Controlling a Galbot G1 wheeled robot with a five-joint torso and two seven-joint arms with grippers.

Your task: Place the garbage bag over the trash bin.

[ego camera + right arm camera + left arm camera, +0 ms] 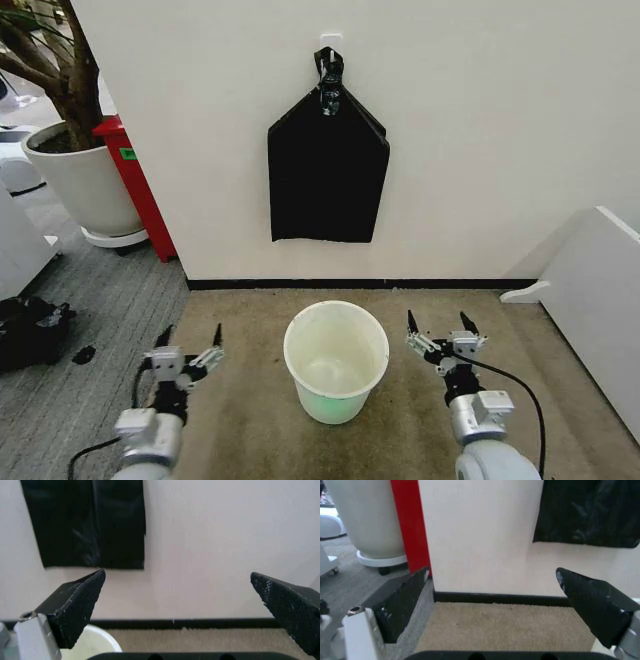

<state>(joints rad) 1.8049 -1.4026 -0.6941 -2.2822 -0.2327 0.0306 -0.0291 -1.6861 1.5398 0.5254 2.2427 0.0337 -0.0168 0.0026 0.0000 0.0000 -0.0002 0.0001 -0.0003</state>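
The trash bin (pixel 300 372), a small round creamy-white bucket, stands upright and unlined on the beige carpet in front of the wall; part of its rim (pixel 100 642) shows in the right wrist view. The garbage bag is hanging on the wall above the bin. My left gripper (pixel 190 335) hovers open to the bin's left, holding nothing (pixel 492 573). To the bin's right, my right gripper (pixel 437 325) is also open with nothing between its fingers (pixel 178 573). Both point toward the wall.
The flat, house-shaped black garbage bag with a knotted top hangs from a wall hook above the bin. A large white plant pot (pixel 85 185) and a red object (pixel 135 180) stand at far left. A white panel (pixel 600 300) borders the right; a black item (pixel 30 330) lies on the floor at left.
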